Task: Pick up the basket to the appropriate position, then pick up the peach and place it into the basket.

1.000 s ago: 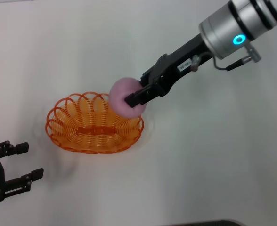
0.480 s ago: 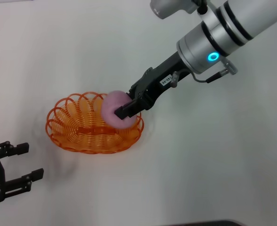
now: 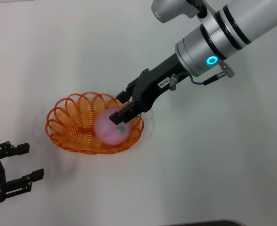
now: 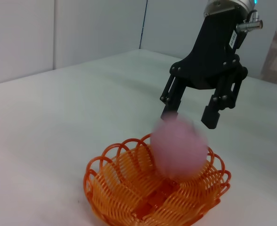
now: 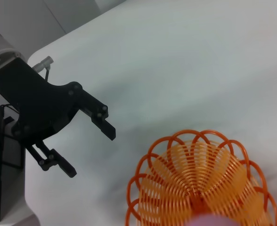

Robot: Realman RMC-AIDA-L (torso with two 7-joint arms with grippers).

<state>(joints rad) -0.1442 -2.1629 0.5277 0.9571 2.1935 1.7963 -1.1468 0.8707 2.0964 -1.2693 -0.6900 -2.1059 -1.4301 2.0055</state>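
The basket [image 3: 94, 124] sat on the white bench [image 3: 214, 165], left of the middle and nearer the front edge than the back. Judging from that, the first half of the task looked finished: the basket was set down and nothing gripped it.

The right claw [image 3: 121, 108] hung over the basket's right rim with its fingers apart and clamped on nothing. The peach [image 3: 111, 127] was just below those fingers, inside the basket's outline on its right side. In the left wrist view the peach [image 4: 180, 148] appeared blurred, just under the open fingers [image 4: 211, 117] of the right claw [image 4: 190, 117] and partly above the rim of the basket [image 4: 155, 188]. That read as a fruit let go and dropping, though whether it had touched the bottom could not be told. The right wrist view showed the basket [image 5: 199, 181] from above, with only a pink sliver of the peach [image 5: 209, 221] at the picture's edge.

The left claw [image 3: 23, 162] was parked near the front left corner of the bench, its fingers apart and empty, well apart from the basket.

The placing seemed all but done. What remained, as a judgement, was for the peach to settle in the basket and for the right arm to draw clear.
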